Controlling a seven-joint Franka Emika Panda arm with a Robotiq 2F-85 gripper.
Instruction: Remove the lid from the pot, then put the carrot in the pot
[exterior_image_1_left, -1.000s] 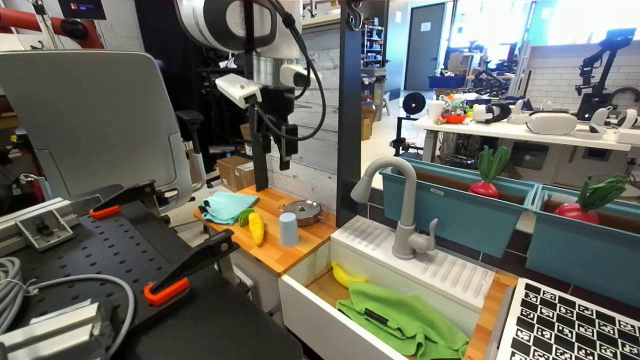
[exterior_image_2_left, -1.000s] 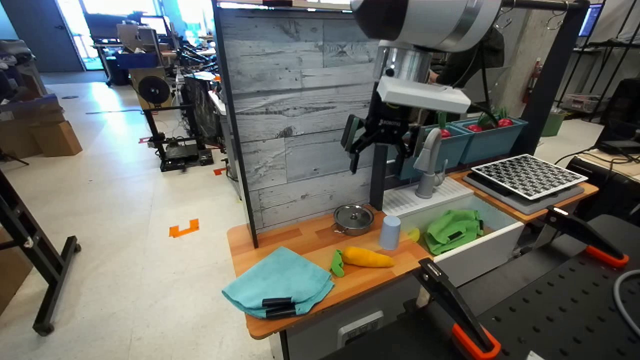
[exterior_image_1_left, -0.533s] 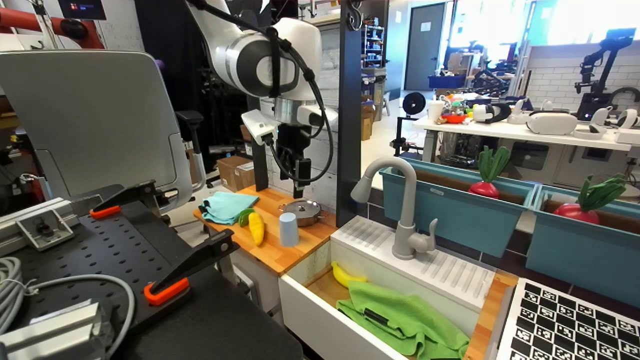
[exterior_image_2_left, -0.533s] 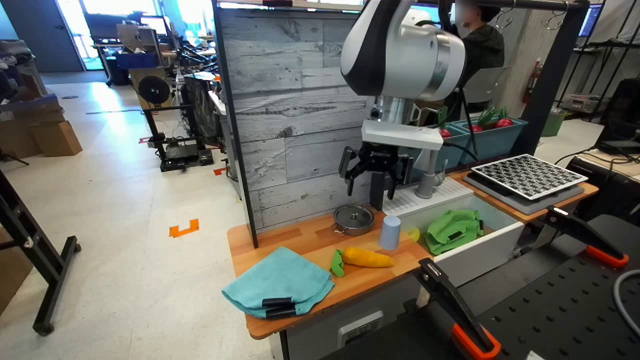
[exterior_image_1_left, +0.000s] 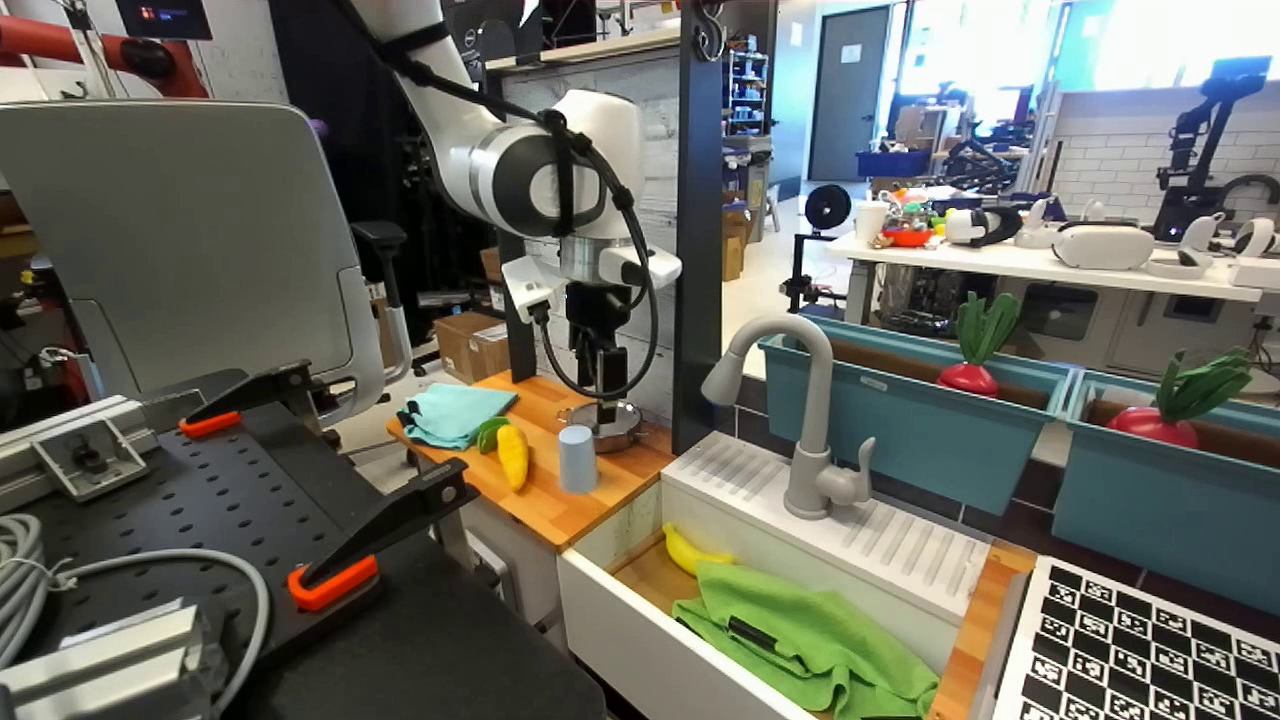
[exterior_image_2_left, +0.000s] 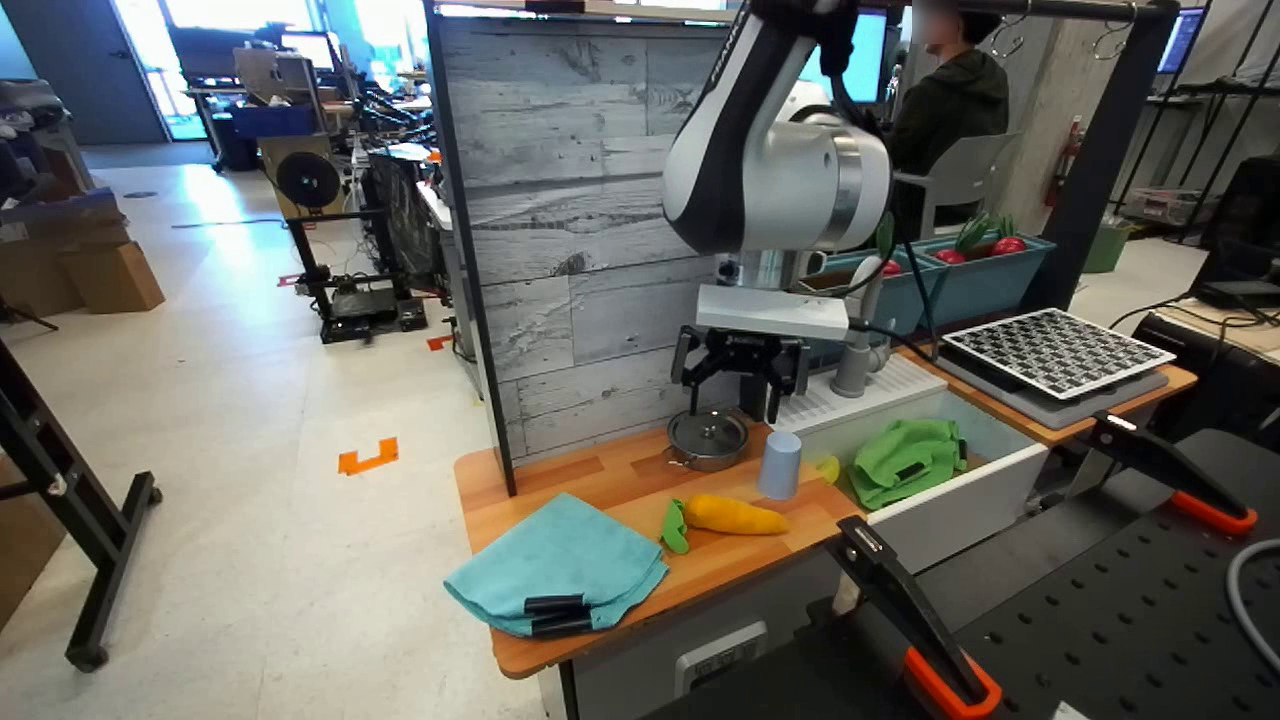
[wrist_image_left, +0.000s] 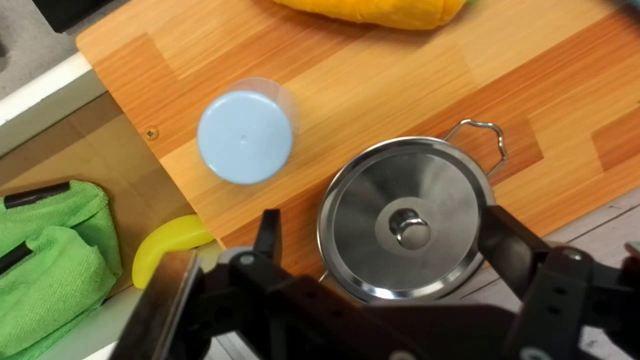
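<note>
The silver-grey pot (exterior_image_2_left: 708, 462) stands on the wooden counter by the wall. It also shows in an exterior view (exterior_image_1_left: 625, 440). The round grey lid (wrist_image_left: 372, 192) with a small knob sits on it. The yellow-orange carrot (exterior_image_2_left: 738, 516) with green leaves lies on the counter in front of the pot. The carrot also shows in an exterior view (exterior_image_1_left: 513, 457) and at the wrist view's top edge (wrist_image_left: 390, 11). My gripper (exterior_image_2_left: 733, 412) is open and empty, pointing down just above the pot. In the wrist view its fingers (wrist_image_left: 382, 217) stand wide apart, either side of the lid's knob.
A grey-blue cup (exterior_image_2_left: 780, 467) stands close beside the pot. A teal cloth (exterior_image_2_left: 560, 565) lies at the counter's end. The sink (exterior_image_1_left: 690, 665) holds a green cloth (exterior_image_1_left: 820, 640) and a yellow banana (exterior_image_1_left: 692, 550). The plank wall (exterior_image_2_left: 610, 400) rises right behind the pot.
The arm has come down from high above the counter to just over the pot, moving slightly sideways. The fingers stay open. The pot, lid, carrot and cup have not moved.
</note>
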